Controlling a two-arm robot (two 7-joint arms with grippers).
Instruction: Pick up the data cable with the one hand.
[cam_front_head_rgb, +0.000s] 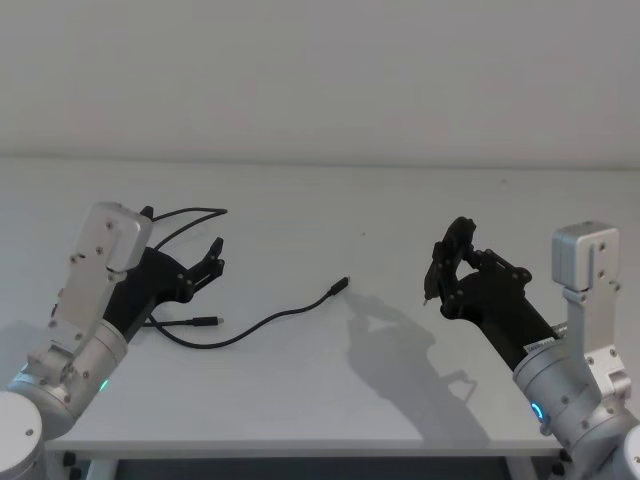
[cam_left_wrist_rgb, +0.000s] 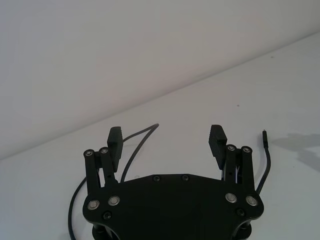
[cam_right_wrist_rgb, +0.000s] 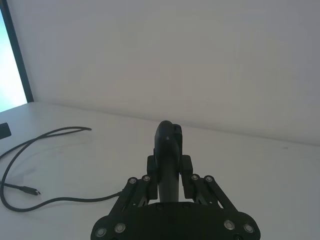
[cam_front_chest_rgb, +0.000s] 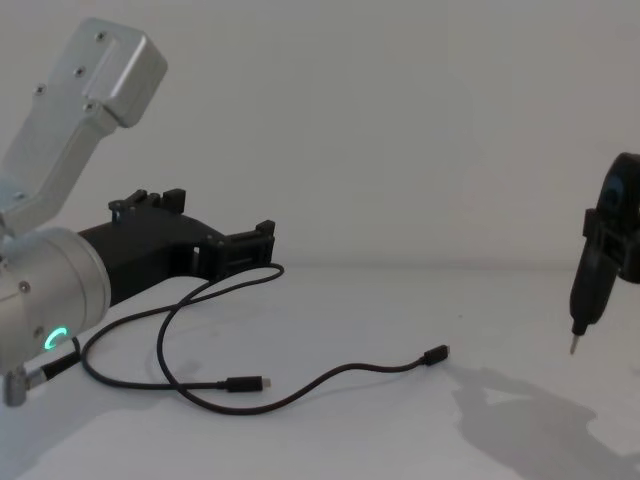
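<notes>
Matt blk rubbery data cable; smooth matt white table.

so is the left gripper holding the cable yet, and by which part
No, nothing held: left gripper open, data cable lying loose on the table.

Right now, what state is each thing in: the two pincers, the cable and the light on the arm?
Left pincer: open, empty, hovering over the cable's loop.
Right pincer: shut on a black pointed tool, held off the table.
Data cable: lying slack on the table, both plugs free, not gripped.
Left arm's ring light: glowing green.
</notes>
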